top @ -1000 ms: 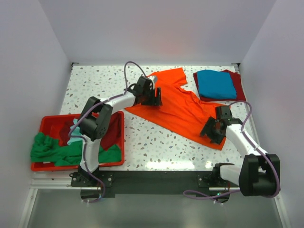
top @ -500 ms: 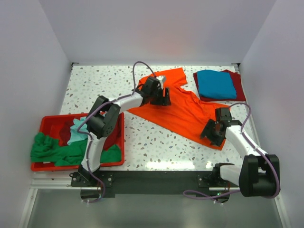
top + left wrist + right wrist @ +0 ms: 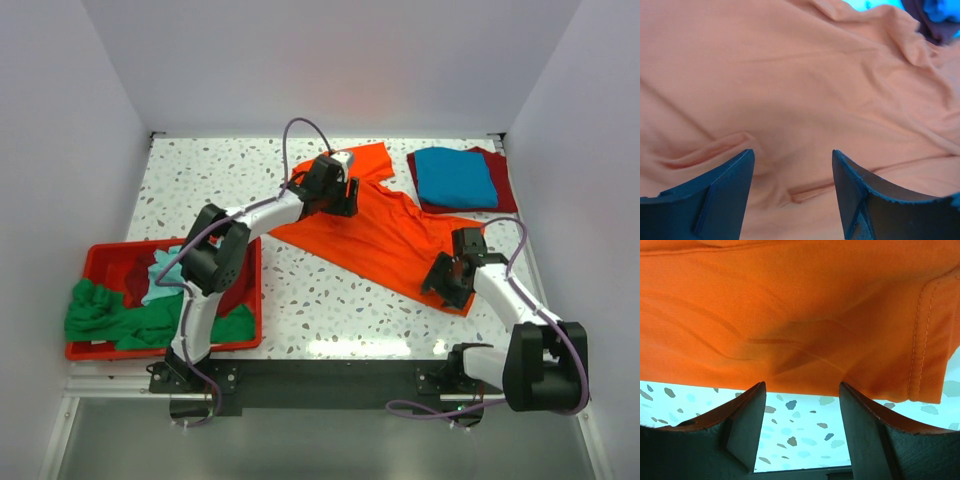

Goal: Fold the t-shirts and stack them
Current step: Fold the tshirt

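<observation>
Moved farther onto the shirt, the left tool is open, like the right tool; for the first fold, edges must be gripped.

Bright, even light from overhead. White glare band along the front edge of the surface. Shadows short and faint. Top view sharp. At the left wrist, orange t-shirt washed pale and slightly soft; at the right wrist, saturated, weave crisp, with a dim patch low down.
</observation>
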